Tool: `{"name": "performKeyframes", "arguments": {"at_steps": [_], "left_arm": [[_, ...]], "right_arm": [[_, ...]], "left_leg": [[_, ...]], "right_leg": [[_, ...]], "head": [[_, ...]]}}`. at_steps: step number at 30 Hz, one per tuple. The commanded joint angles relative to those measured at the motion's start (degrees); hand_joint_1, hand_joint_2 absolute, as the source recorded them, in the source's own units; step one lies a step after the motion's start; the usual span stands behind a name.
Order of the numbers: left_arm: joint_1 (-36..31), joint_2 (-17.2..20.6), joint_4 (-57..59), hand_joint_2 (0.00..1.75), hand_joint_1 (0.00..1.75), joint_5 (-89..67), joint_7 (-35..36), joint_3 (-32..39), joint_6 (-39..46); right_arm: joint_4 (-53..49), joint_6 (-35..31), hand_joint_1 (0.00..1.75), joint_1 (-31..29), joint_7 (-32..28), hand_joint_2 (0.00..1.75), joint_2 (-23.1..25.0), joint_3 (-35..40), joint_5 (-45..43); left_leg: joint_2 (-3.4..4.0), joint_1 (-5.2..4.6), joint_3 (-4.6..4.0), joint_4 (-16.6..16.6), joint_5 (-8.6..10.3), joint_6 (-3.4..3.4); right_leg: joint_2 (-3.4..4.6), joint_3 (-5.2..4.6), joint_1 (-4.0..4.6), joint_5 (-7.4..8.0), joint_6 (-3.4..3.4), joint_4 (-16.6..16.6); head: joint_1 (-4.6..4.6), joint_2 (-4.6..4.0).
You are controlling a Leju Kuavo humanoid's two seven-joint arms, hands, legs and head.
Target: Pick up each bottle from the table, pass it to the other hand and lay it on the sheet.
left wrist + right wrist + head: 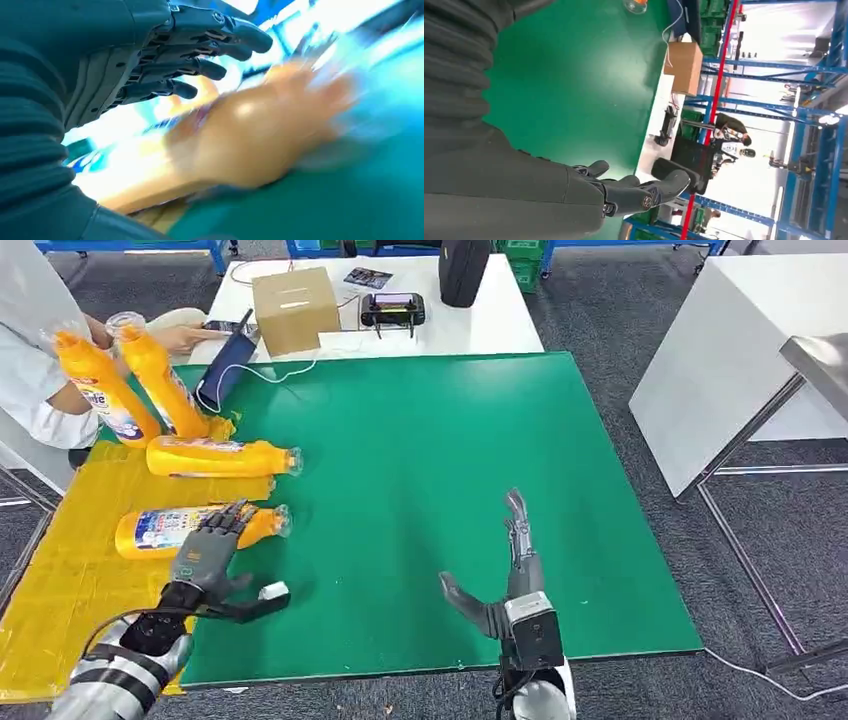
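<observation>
- Head view: left hand over the edge of the yellow sheet, fingers spread above the near bottle, thumb out to the side over the green table; holding nothing.
- Near bottle lying flat on the sheet, cap end reaching onto the green.
- Second bottle also lying flat, farther back on the sheet, cap pointing toward the table's middle.
- Two more orange bottles standing upright at the sheet's far corner by a person in white.
- Right hand above bare green surface, well apart from every bottle, fingers straight, thumb spread, empty.
- Left wrist view: fingers extended just over a blurred orange bottle; whether touching, cannot tell.
- Right wrist view: open palm, fingers stretched over the green table.
- Beyond the green: cardboard box and a black controller on a white table.
</observation>
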Motion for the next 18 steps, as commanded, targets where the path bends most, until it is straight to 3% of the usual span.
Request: {"name": "performKeyframes", "arguments": {"at_steps": [1, 2, 3, 4, 5, 7, 10, 11, 15, 18], "left_arm": [[21.0, -21.6, -40.3, 1.75, 0.0, 22.1, -36.5, 25.6, 7.4], [23.2, -24.4, -41.2, 1.75, 0.0, 28.2, -42.8, 26.4, 7.4], [24.6, -24.4, -42.7, 1.75, 0.0, 31.0, -43.1, 24.6, 7.4], [26.9, -24.2, -45.6, 1.75, 0.0, 34.9, -43.1, 22.1, 7.4], [31.6, -21.9, -51.1, 1.75, 0.0, 51.7, -43.1, 13.8, 7.4], [38.3, -20.8, -56.1, 1.75, 0.0, 59.5, -40.6, 9.2, 7.4], [39.5, -18.9, -56.0, 1.75, 0.0, 64.2, -40.6, 9.6, 7.4], [39.1, -18.8, -55.4, 1.75, 0.0, 66.1, -40.5, 10.0, 7.0], [39.4, -20.3, -52.8, 1.75, 0.0, 74.7, -40.6, 13.7, 0.1], [38.6, -20.6, -50.8, 1.75, 0.0, 72.7, -40.3, 12.9, -2.5]], "right_arm": [[-2.5, -3.3, 0.0, 3.3, -0.9, 1.75, -5.7, 3.0, -0.6], [-3.6, -4.0, 0.0, 4.4, -0.9, 1.75, -6.5, 3.2, -0.5], [-4.2, -4.3, 0.0, 5.1, -0.9, 1.75, -6.9, 3.4, -0.5], [-4.9, -4.9, 0.0, 6.1, -0.5, 1.75, -7.8, 3.9, -0.2], [-6.4, -4.2, 0.0, 8.7, 2.0, 1.75, -8.9, 4.2, -2.8], [-8.6, -6.7, 0.0, 12.5, 1.1, 1.75, -10.1, 4.8, -3.3], [-9.4, -9.0, 0.0, 13.6, 0.8, 1.75, -10.3, 5.4, -3.1], [-9.3, -9.4, 0.0, 13.3, 0.9, 1.75, -10.1, 5.5, -3.1], [-10.0, -12.1, 0.0, 13.6, 1.1, 1.75, -10.2, 5.8, -2.5], [-10.7, -12.6, 0.0, 13.5, 0.7, 1.75, -10.2, 6.1, -1.9]], "left_leg": [[-0.22, 0.06, -0.18, 0.1, -0.2, 0.03], [-0.14, 0.01, -0.33, 0.1, -0.15, 0.04], [-0.22, -0.02, -0.28, 0.1, -0.26, 0.08], [-0.06, -0.14, -0.41, 0.0, -0.21, 0.08], [-0.07, -0.17, -0.4, 0.1, -0.3, 0.09], [0.21, -0.2, -0.33, 0.1, -0.63, 0.22], [0.36, -0.23, -0.2, 0.1, -0.91, 0.09], [0.25, -0.25, -0.42, 0.1, -0.77, 0.12], [0.29, -0.26, -0.51, 0.0, -0.71, 0.17], [0.21, -0.19, -0.38, 0.1, -0.81, 0.1]], "right_leg": [[0.38, -0.11, 0.02, -0.14, -0.01, 0.0], [0.27, -0.33, 0.01, -0.1, 0.03, 0.0], [0.32, -0.2, -0.03, -0.18, 0.07, -0.1], [0.34, -0.39, -0.11, -0.11, 0.07, -0.1], [0.48, -0.38, -0.17, -0.19, 0.07, -0.1], [0.77, -0.3, -0.16, -0.27, 0.07, -0.1], [1.02, -0.32, -0.13, -0.33, -0.01, 0.0], [0.73, -0.48, -0.12, -0.33, 0.17, -0.1], [0.71, -0.57, -0.13, -0.39, 0.29, -0.1], [0.81, -0.41, -0.09, -0.42, 0.25, -0.1]], "head": [[-0.04, 0.0], [0.0, 0.0], [-0.04, 0.0], [0.02, 0.0], [-0.02, 0.0], [0.04, 0.0], [-0.04, 0.0], [0.0, 0.0], [-0.02, 0.0], [-0.02, 0.0]]}}
